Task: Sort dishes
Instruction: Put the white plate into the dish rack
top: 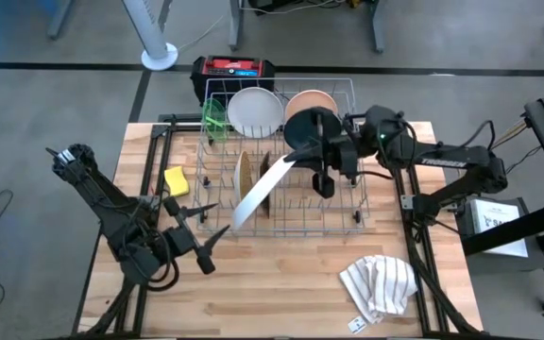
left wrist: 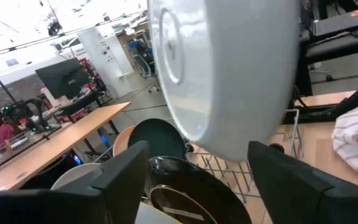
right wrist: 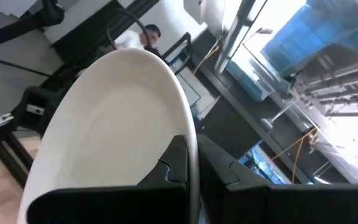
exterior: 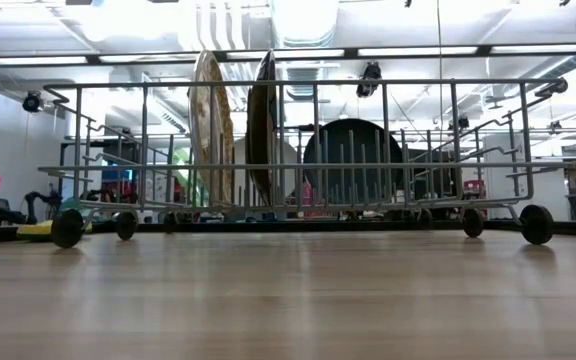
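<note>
A wire dish rack (top: 348, 203) stands mid-table. At its far end sit a lime-green dish (top: 215, 118), a white bowl (top: 253, 110), a peach bowl (top: 312, 100) and a black bowl (top: 308, 127). A speckled tan plate (exterior: 211, 130) and a brown plate (exterior: 263, 125) stand on edge in the rack. My right gripper (top: 296, 156) is shut on the larger white plate (top: 258, 194), which slants over the rack. My left gripper (top: 217, 219) is open just left of the plate's lower end; the plate's underside (left wrist: 229, 74) takes up the upper middle of its wrist view. My right gripper pinches the white plate's rim (right wrist: 190, 134) between its two fingers, one finger (right wrist: 176, 165) on the plate's inner face and one on its back. It holds the plate's far, upper end (top: 286, 162). The plate stands nearly on edge and slants down toward the rack's near left corner.
A yellow sponge (top: 176, 180) lies left of the rack. A striped white towel (top: 381, 283) lies at the near right. A red and black case (top: 234, 71) stands beyond the table's far edge. Bare wood lies in front of the rack.
</note>
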Controlling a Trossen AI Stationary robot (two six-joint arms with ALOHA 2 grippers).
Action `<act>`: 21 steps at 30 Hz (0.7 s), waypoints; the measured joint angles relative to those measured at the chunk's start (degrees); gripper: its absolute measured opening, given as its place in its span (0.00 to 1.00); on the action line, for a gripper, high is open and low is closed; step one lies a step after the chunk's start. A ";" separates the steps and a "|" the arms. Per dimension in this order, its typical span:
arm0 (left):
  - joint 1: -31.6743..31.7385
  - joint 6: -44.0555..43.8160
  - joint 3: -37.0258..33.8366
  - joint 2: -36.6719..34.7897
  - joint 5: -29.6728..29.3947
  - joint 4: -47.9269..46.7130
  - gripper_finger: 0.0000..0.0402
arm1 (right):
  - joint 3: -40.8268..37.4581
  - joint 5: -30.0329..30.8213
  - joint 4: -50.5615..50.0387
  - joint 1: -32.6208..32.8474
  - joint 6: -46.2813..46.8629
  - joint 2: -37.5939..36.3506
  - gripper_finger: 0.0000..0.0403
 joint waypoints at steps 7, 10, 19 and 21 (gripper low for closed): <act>0.10 -0.86 0.00 0.15 4.50 -0.28 0.71 | 0.00 0.49 0.69 -1.20 -1.10 0.09 0.00; 0.71 -2.74 0.00 0.15 4.38 -0.04 0.71 | 0.00 0.79 1.85 -1.25 -1.38 0.32 0.00; 2.78 -5.89 0.00 0.15 0.88 0.07 0.71 | 0.02 0.17 6.64 -1.21 -0.82 4.16 0.00; 2.81 -6.15 0.00 0.15 0.83 0.06 0.71 | 0.02 0.15 7.83 -1.21 -0.58 5.13 0.00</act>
